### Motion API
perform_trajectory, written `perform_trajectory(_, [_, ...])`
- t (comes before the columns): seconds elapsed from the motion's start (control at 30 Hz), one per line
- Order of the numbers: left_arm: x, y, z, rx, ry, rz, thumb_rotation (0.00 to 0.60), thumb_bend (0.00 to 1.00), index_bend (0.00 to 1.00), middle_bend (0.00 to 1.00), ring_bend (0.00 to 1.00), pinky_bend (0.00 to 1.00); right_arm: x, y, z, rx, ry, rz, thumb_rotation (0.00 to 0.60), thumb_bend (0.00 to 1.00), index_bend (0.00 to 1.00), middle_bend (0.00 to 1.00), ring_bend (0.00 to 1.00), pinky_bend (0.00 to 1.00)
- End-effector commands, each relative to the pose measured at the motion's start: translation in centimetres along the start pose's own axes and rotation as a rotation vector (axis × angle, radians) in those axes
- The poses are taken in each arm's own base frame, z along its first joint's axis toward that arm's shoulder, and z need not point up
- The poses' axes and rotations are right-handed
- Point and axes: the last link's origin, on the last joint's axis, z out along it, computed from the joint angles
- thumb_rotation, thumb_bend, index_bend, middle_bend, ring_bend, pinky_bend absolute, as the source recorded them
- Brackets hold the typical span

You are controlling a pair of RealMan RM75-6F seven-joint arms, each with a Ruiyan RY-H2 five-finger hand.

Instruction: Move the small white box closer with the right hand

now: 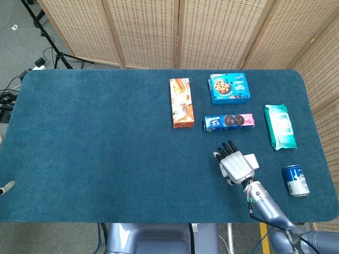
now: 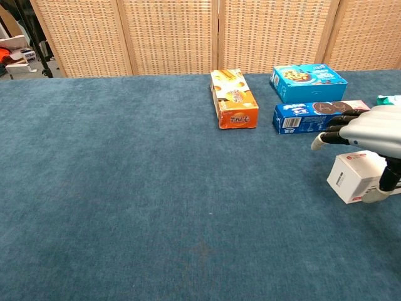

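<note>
The small white box (image 1: 252,160) lies on the blue table near its front right, and in the chest view the box (image 2: 354,177) shows its red-marked end. My right hand (image 1: 233,164) hovers flat over the box's left part with its fingers (image 1: 225,149) straight and spread. In the chest view the right hand (image 2: 371,130) sits above the box and its thumb hangs by the box's right side. It grips nothing. Only a grey sliver of my left hand (image 1: 6,186) shows at the left edge.
A blue-pink cookie box (image 1: 229,122) lies just beyond the hand, with a blue cookie box (image 1: 229,88) and an orange box (image 1: 181,103) further back. A green wipes pack (image 1: 279,126) and a blue can (image 1: 295,180) sit to the right.
</note>
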Motion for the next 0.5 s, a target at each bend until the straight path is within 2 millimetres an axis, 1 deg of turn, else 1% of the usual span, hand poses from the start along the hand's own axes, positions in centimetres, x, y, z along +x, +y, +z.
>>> perform_trajectory(0.03, [0.0, -0.1, 0.0, 0.001, -0.002, -0.002, 0.6, 0.0, 0.0, 0.0, 0.0, 0.0, -0.3, 0.1, 0.4, -0.016, 0.001, -0.052, 0.6, 0.14, 0.29, 0.33, 0.14, 0.02])
perform_trajectory(0.1, [0.0, -0.1, 0.1, 0.0, -0.005, -0.001, 0.6, 0.0, 0.0, 0.0, 0.0, 0.0, -0.3, 0.2, 0.6, -0.019, 0.017, -0.084, 0.6, 0.19, 0.36, 0.4, 0.21, 0.02])
perform_trajectory(0.17, [-0.1, -0.1, 0.1, -0.001, -0.007, 0.001, 0.6, 0.0, 0.0, 0.0, 0.0, 0.0, -0.4, 0.2, 0.7, -0.022, 0.038, -0.11, 0.6, 0.25, 0.44, 0.47, 0.27, 0.05])
perform_trajectory(0.27, [-0.1, 0.0, 0.1, -0.002, -0.006, 0.004, 0.6, 0.0, 0.0, 0.0, 0.0, 0.0, -0.6, 0.2, 0.7, -0.018, 0.058, -0.125, 0.6, 0.33, 0.51, 0.53, 0.32, 0.1])
perform_trajectory(0.37, [-0.2, 0.1, 0.1, -0.002, -0.006, 0.006, 0.6, 0.0, 0.0, 0.0, 0.0, 0.0, -0.5, 0.1, 0.7, -0.01, 0.083, -0.086, 0.6, 0.39, 0.53, 0.55, 0.34, 0.13])
perform_trajectory(0.5, [-0.2, 0.1, 0.1, -0.001, -0.007, 0.008, 0.6, 0.0, 0.0, 0.0, 0.0, 0.0, 0.4, 0.1, 0.5, 0.011, 0.145, -0.017, 0.6, 0.41, 0.55, 0.56, 0.36, 0.17])
